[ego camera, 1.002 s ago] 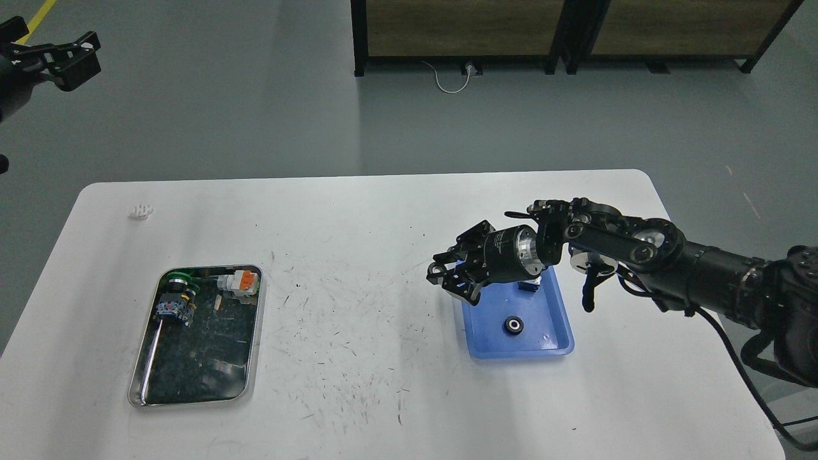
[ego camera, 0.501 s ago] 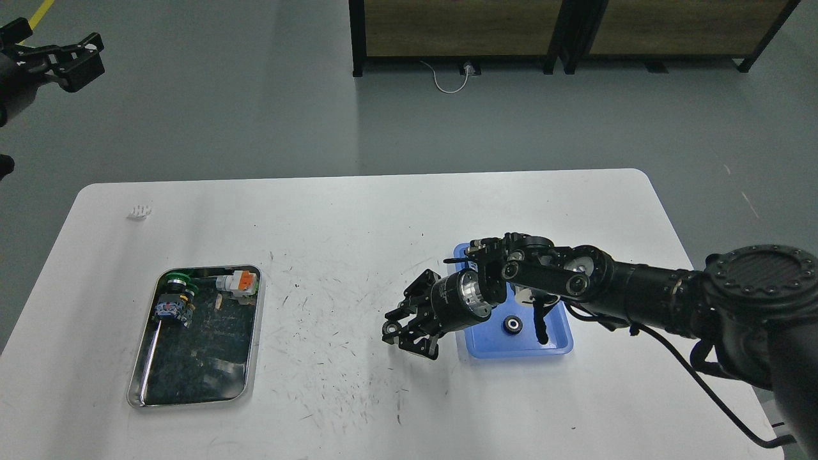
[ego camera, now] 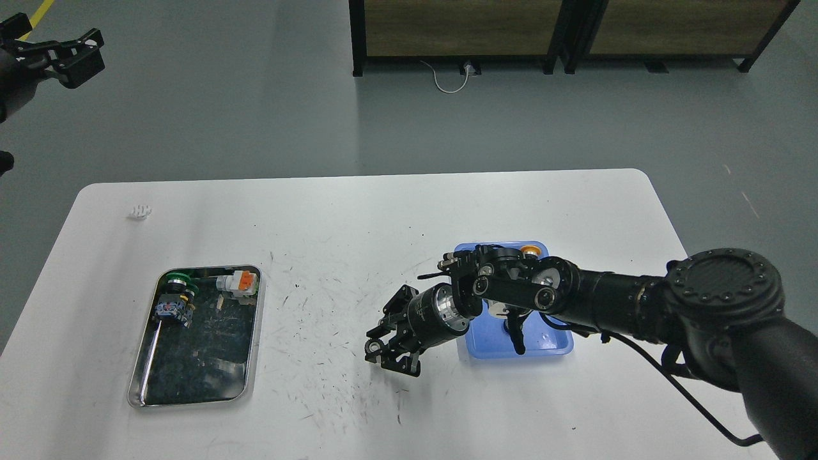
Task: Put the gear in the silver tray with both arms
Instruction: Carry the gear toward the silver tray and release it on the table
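My right gripper (ego camera: 385, 350) hovers low over the middle of the white table, just left of the blue tray (ego camera: 484, 343). Its fingers are closed around a small dark ring-shaped gear (ego camera: 373, 347) at the tips. The silver tray (ego camera: 192, 403) lies at the front left, well to the left of this gripper. It holds a green-topped part (ego camera: 179, 279), a white and orange connector (ego camera: 238, 281) and a blue-black part (ego camera: 171, 308). My left gripper (ego camera: 78, 53) is raised at the far upper left, over the floor and away from the table; its jaws are wide open and empty.
My right forearm (ego camera: 575, 297) lies across the blue tray and hides most of its inside. An orange-yellow part (ego camera: 528, 249) shows at the tray's back edge. A small white object (ego camera: 140, 211) lies at the table's back left. A dark shelf unit (ego camera: 562, 32) stands beyond the table.
My right gripper has moved left and toward the front, from above the blue tray to the table's middle. The black gear seen in the blue tray earlier is now covered by the arm. The left arm has barely moved.
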Controlling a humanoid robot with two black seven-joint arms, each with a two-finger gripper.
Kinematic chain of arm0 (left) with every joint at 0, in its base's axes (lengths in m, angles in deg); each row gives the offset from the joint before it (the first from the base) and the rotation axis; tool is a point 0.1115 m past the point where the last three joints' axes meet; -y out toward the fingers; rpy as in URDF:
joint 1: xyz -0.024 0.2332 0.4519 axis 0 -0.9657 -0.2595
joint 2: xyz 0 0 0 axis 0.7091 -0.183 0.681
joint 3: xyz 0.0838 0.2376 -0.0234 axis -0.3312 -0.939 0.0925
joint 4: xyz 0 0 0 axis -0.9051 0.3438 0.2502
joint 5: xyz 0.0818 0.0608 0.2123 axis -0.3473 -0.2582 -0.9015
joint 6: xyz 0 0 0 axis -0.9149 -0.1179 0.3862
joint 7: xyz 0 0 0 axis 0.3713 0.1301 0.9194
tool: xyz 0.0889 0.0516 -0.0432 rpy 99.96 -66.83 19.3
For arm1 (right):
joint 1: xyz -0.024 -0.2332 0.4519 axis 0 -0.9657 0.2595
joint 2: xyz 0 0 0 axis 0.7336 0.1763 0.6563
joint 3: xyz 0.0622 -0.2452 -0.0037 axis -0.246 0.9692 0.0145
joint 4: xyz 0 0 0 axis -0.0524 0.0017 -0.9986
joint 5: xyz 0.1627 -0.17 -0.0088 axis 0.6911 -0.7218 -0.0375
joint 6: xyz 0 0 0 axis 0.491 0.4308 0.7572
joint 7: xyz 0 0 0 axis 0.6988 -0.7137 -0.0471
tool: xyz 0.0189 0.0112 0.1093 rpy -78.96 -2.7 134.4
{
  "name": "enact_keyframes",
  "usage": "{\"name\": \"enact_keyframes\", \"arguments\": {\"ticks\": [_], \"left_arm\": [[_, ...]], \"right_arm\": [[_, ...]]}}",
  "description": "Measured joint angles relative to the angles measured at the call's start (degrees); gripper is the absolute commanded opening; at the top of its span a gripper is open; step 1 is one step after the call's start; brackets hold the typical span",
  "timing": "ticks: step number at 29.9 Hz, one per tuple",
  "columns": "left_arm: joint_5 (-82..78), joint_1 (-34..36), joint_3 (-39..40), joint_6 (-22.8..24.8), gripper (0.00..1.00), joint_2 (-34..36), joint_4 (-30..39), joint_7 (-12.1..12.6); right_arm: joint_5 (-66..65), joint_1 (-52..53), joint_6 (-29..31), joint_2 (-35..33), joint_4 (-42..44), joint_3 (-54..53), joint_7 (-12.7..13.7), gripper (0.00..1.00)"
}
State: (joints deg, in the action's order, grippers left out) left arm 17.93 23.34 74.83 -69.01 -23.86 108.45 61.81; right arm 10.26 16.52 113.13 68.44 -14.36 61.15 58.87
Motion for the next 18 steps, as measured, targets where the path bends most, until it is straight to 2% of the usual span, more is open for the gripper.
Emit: {"name": "enact_keyframes", "arguments": {"ticks": [6, 13, 18], "left_arm": [[0.0, 0.0, -0.4, 0.0, 0.98, 0.2, 0.0, 0.0], [0.0, 0.0, -0.9, 0.6, 0.99, 0.3, 0.2, -0.1], [-0.6, 0.1, -1.0, 2.9, 0.97, 0.4, 1.4, -1.1]], "right_arm": [[0.1, 0.0, 0.1, 0.3, 1.1, -0.1, -0.4, 0.69], [0.4, 1.5, 0.2, 0.0, 1.7, -2.2, -1.0, 0.73], [0.8, 3.4, 0.1, -5.9, 1.8, -6.2, -1.0, 0.74]]}}
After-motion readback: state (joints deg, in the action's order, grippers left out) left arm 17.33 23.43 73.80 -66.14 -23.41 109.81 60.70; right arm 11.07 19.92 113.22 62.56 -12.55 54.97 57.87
